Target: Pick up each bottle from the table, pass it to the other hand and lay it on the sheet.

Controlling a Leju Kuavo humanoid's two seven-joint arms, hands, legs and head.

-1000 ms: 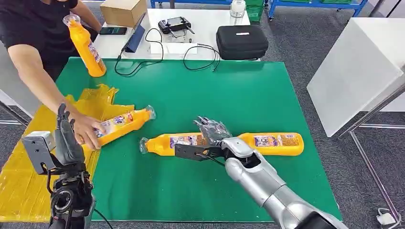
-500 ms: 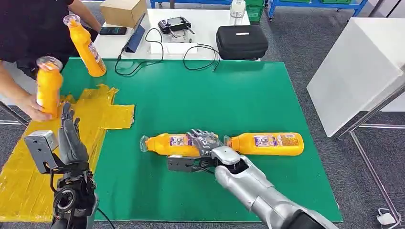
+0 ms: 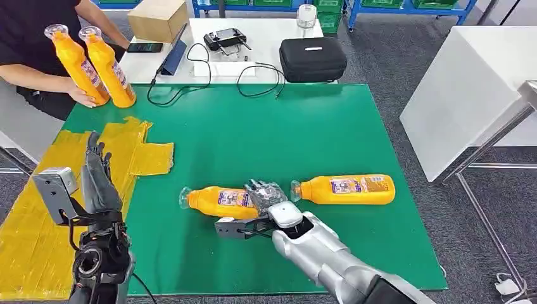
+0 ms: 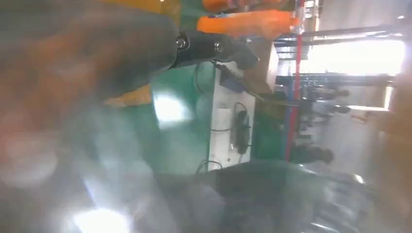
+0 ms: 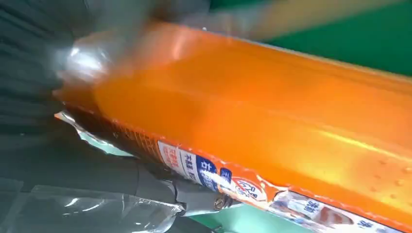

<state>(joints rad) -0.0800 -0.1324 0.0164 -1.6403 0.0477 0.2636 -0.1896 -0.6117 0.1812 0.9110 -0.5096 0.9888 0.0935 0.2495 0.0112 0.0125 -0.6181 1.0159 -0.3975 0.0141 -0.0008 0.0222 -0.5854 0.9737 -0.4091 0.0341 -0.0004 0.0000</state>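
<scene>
Right hand (image 3: 266, 195) apparently grips lying orange plastic bottle (image 3: 218, 201); second orange bottle (image 3: 345, 189) lies just beside it on the green desk (image 3: 266, 126). Left hand (image 3: 96, 174) raised, fingers extended, holding nothing.

Green table (image 3: 266, 126) under a yellow sheet (image 3: 44, 209) at its left edge. Two orange bottles (image 3: 218, 201) (image 3: 347, 189) lying down, two more (image 3: 75, 64) (image 3: 109, 68) upright at the far-left corner.
</scene>
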